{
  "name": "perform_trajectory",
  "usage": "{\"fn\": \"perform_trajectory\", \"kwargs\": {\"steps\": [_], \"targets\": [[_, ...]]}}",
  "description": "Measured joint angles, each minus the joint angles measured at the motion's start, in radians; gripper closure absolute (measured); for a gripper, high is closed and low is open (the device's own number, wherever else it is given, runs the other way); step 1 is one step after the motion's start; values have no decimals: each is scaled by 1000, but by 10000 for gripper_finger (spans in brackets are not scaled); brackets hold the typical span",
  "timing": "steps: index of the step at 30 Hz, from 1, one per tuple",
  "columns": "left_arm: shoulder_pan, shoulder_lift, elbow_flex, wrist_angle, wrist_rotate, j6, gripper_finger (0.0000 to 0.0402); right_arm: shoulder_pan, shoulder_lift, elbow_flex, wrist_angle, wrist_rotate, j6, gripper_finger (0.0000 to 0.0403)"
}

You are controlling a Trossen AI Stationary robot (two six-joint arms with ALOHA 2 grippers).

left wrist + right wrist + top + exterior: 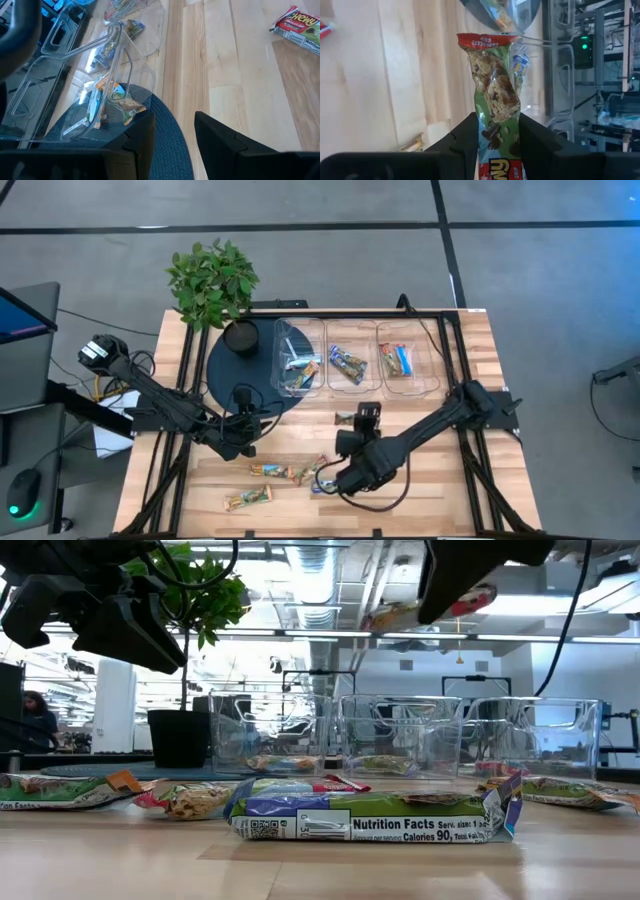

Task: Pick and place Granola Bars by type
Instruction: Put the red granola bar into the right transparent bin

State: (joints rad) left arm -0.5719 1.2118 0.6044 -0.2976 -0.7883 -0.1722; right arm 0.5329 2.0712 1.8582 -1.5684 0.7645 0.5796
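While clamped in right claw (492, 137): green granola bar (495, 95). Left claw (172, 132) part-open, empty, at nine o'clock on surface (440, 480).

A light wooden table (470, 380) with plank seams fills the centre of the high view, framed by black rails. On its upper left part a dark round mat (222, 370) is laid, and a potted plant (214, 284) is set at the mat's upper edge. Three clear plastic bins (350, 360) are lined up side by side across the upper middle, the leftmost partly on the mat. Granola bars (282, 472) are scattered along the lower centre, with one more (247, 498) at lower left and another (345, 418) held in the right claw.
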Motion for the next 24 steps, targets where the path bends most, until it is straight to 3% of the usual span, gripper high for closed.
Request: {"fn": "perform_trajectory", "kwargs": {"steps": [10,24], "targets": [[0,0,0,-4,6,-2,267,4,-199,-156,-3,29,70,295],[0,0,0,7,-3,-2,267,-29,-657,-700,62,161,344,295]]}}
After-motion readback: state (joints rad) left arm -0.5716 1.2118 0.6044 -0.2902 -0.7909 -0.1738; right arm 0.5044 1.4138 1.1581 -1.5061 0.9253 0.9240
